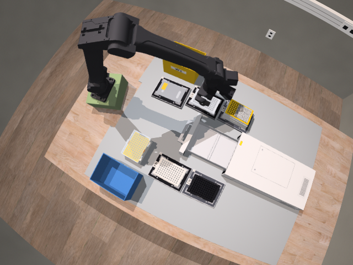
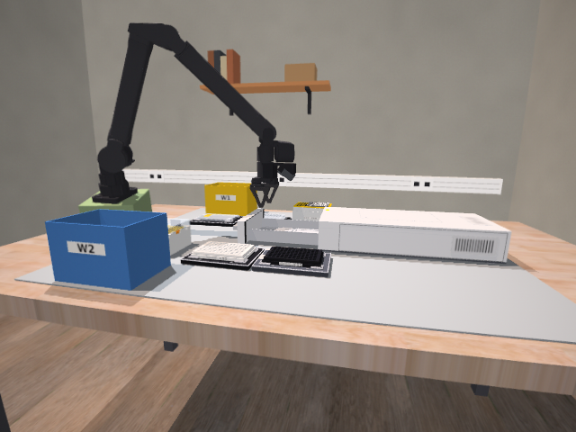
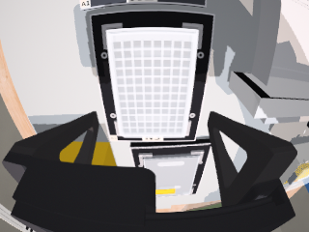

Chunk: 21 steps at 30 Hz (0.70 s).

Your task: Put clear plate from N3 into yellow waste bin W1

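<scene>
My gripper (image 1: pixel 206 100) is open and empty. It hangs low over a pale, see-through well plate (image 1: pixel 210 105) that lies flat in a black nest at the back of the mat. I see part of an N3 label on the nest's edge. The yellow bin W1 (image 1: pixel 179 69) stands upright just behind, also seen in the side view (image 2: pixel 228 197). A grey flat plate with a yellow tag (image 1: pixel 171 91) sits in the neighbouring nest.
A yellow tip box (image 1: pixel 239 111) stands close on the right of the plate. A white instrument (image 1: pixel 269 169) with an open drawer (image 1: pixel 212 145) lies in front. Blue bin W2 (image 1: pixel 116 176), a yellow plate (image 1: pixel 136 146), a white plate (image 1: pixel 169 171) and a black plate (image 1: pixel 203 187) sit nearer the front.
</scene>
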Motion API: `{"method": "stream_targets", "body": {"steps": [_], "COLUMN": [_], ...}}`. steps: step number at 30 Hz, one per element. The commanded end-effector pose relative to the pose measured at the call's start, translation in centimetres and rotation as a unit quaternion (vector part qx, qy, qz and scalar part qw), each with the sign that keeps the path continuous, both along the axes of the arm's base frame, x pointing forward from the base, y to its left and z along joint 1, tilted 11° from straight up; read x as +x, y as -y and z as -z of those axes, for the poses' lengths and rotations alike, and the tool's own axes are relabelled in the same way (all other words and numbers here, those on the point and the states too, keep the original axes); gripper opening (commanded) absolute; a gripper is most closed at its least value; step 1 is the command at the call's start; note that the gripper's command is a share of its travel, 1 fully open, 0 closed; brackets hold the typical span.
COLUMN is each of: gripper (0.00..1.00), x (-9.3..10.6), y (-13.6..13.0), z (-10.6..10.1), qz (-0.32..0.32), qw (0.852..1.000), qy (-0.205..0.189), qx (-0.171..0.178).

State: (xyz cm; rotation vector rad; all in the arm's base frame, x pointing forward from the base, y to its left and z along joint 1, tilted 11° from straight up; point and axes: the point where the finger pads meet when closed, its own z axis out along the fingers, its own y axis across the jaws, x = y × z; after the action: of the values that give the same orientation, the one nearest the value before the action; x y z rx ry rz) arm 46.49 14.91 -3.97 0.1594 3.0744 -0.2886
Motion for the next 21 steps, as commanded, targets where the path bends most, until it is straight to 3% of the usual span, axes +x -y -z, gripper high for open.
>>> {"method": "stream_targets", "body": {"steps": [1, 6, 12, 17, 21], "gripper": [1.0, 1.0, 1.0, 1.0, 1.0], "x": [1.8, 0.4, 0.5, 1.1, 0.5], "y": [-0.2, 0.7, 0.7, 0.5, 1.0], "z": [-0.2, 1.4, 2.2, 1.5, 3.1], "qz": [-0.003, -0.001, -0.002, -0.002, -0.001], "qw": [1.0, 1.0, 1.0, 1.0, 1.0], "qy": [0.016, 0.001, 0.001, 0.013, 0.001], "qx": [0.007, 0.001, 0.001, 0.005, 0.001]}}
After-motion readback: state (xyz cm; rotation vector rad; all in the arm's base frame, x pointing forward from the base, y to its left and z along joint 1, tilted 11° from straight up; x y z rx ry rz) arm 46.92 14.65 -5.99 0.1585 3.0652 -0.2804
